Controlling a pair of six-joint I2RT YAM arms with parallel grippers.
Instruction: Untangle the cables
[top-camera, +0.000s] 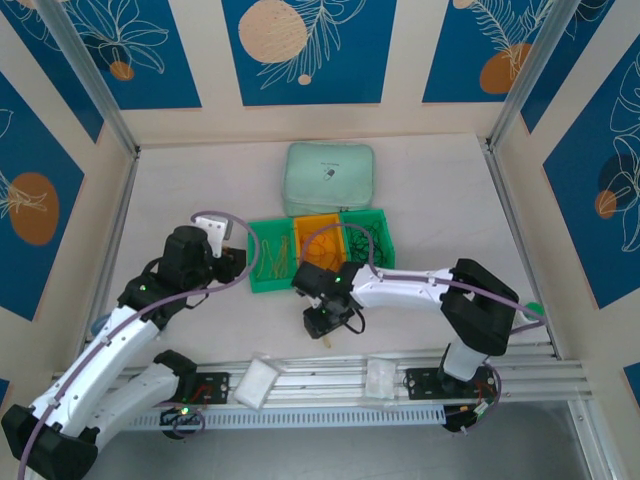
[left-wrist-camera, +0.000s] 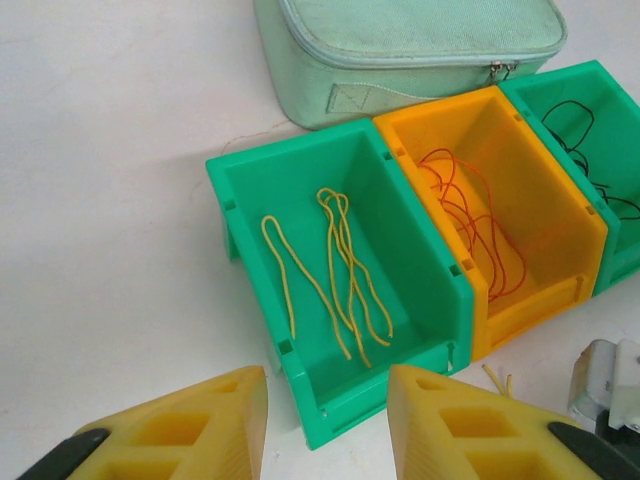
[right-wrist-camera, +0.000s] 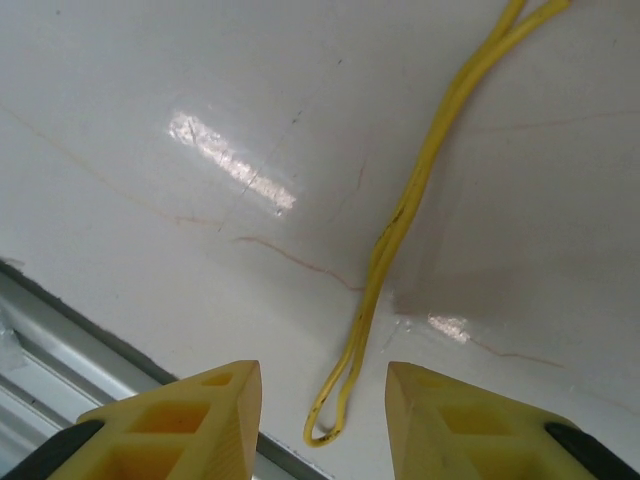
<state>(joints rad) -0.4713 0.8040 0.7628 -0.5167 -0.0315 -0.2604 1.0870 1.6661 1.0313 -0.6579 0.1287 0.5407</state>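
**Item 1, loose yellow cable**: we find it lying flat on the table, doubled on itself, toward the near edge in front of the bins. Its looped end sits under the right gripper, whose fingers stand apart and grasp nothing.

**Item 2, left gripper**: released and empty, hovering just to the left of the left green bin.

**Item 3, sorted stock:** yellow cables lie in that bin, orange cables in the orange bin, and black cables in the right green bin. A mint pouch lies behind the row, toward the far edge.

**Hazards, as we judge them:**
- The cord is thin and flat against the surface, so closing fingers may skate over it or pinch only one strand (the loop would then drag and twist).
- A low approach may scrape the table, or nudge the loop into the rail at the near edge.
- The left claw, if lowered, could catch the bin wall and shove the whole row.
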